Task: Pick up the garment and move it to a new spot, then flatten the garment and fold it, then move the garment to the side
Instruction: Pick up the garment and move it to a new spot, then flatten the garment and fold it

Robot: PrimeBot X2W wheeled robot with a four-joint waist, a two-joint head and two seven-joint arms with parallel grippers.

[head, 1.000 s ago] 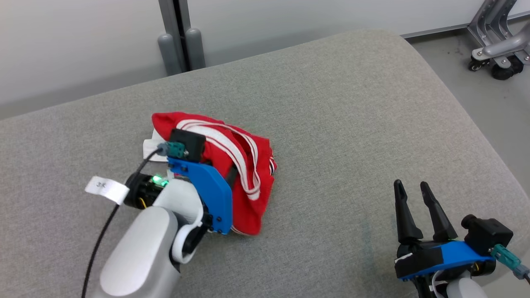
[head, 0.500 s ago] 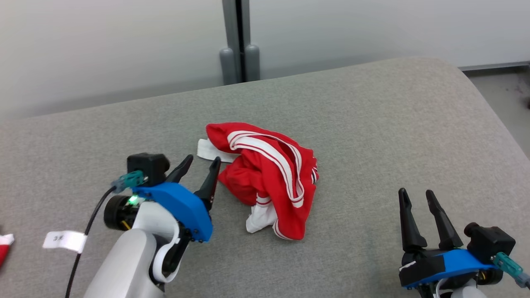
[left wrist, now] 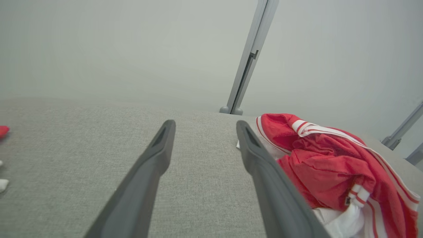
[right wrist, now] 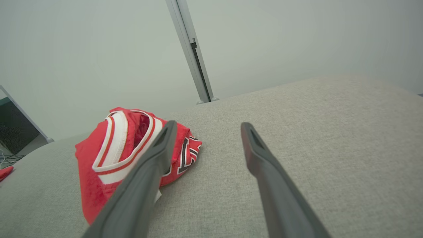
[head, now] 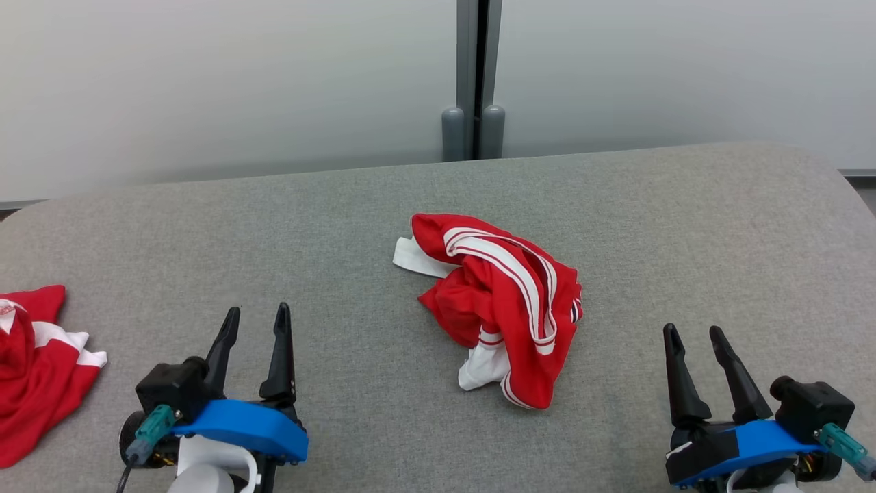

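The red garment (head: 503, 308) lies bunched in the middle of the grey pad (head: 684, 219); left gripper (head: 257, 310) and right gripper (head: 692, 330) rest either side, fingers parted (nothing pinched); I'd catch opposite hems, then draw outward evenly.

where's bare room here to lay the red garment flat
Widest bare stretch: grey surface between the crumpled garment and the right tool, on to the right edge. A smaller one: between the left tool and the garment. Crowded at far left, by the second red garment.
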